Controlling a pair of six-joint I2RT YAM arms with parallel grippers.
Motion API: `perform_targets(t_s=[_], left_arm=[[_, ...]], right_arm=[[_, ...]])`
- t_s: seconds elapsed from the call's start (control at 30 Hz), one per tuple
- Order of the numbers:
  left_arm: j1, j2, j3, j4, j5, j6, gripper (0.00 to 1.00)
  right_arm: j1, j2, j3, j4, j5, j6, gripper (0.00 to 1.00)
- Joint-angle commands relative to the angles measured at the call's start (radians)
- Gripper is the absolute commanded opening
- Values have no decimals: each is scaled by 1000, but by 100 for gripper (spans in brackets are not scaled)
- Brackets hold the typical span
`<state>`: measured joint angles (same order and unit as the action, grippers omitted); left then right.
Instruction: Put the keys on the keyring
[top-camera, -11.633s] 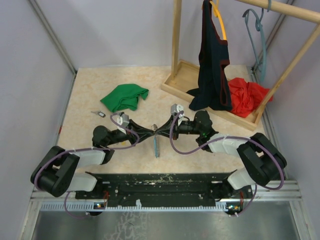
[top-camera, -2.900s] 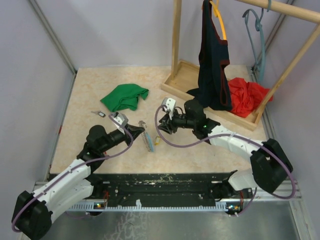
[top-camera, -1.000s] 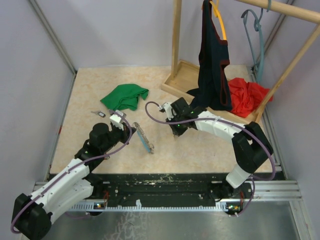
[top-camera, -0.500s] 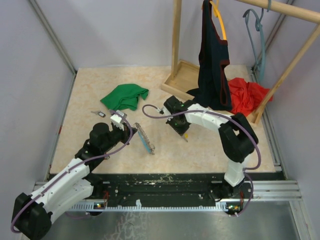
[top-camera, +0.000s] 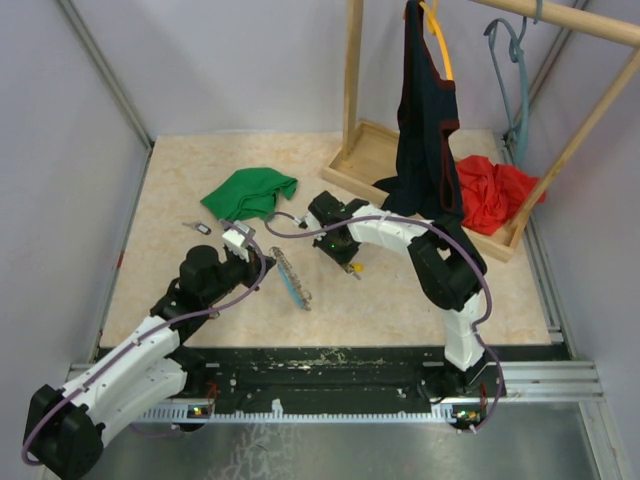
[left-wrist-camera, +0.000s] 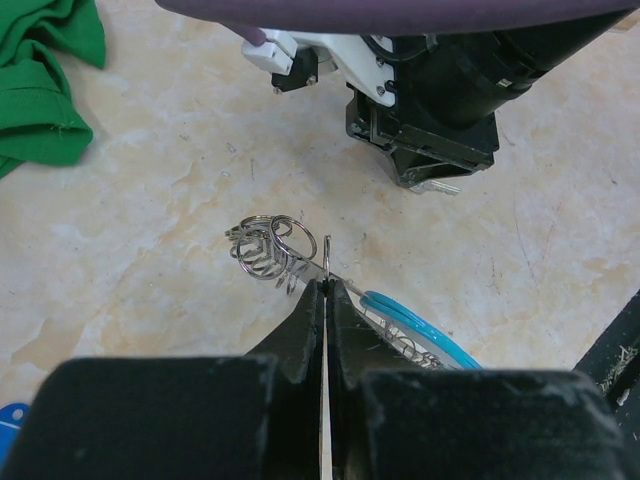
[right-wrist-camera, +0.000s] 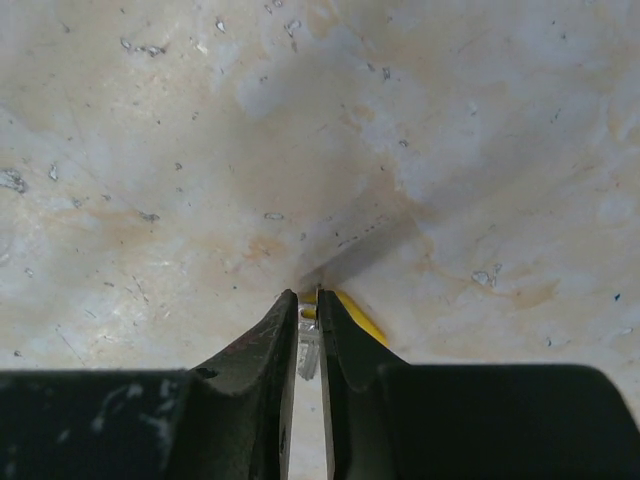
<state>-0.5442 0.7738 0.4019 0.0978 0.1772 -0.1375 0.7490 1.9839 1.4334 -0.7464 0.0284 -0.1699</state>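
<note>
Near the middle of the table (top-camera: 180, 180), from the top camera: the keyring (top-camera: 292, 279), stretched flat in a line from 11 to 5 o'clock, light blue band along the 5 o'clock half. Clenched on its chain near the 11 o'clock end by the left gripper (left-wrist-camera: 325, 290). In the left wrist view, fingertips pressed together with no gap over the chain, a cluster of small silvery rings just past them at 10 o'clock, blue band trailing off to 4 o'clock.

At 3 o'clock of the keyring and apart from it: a yellow key (top-camera: 354, 269) lying on the table, at the tip of the right gripper (right-wrist-camera: 307, 298). Through the right wrist camera, fingers only a thin slit apart, something silvery in the slit, yellow head just at 4 o'clock of the tips. Cannot tell whether pinched or merely flanked.

Farther out, at 10 o'clock of the keyring: a blue key (top-camera: 200, 228), alone. At 11 o'clock: green cloth (top-camera: 250, 193). At 2 o'clock: wooden rack (top-camera: 352, 100), with a dark garment (top-camera: 425, 130) hanging from it and red cloth (top-camera: 490, 192) on its base.
</note>
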Motion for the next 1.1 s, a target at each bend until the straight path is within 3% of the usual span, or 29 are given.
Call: perform_targets(t_s=[0.0,0.47,0.7,1.07], left_arm=[[-2,12,27,31,34,1,0],[-2,29,22,61,84,-4,0],[-2,42,26,71,100,-6,0],[-2,58,22,86,112,-10,0]], right_arm=[[6,-76,-32,70,-44,-26,16],[2,-385,-365,442,-72,-18,29],[-13,-442,-511,627,-63,-9,29],[-14,-446,-619,756,-20,88,20]])
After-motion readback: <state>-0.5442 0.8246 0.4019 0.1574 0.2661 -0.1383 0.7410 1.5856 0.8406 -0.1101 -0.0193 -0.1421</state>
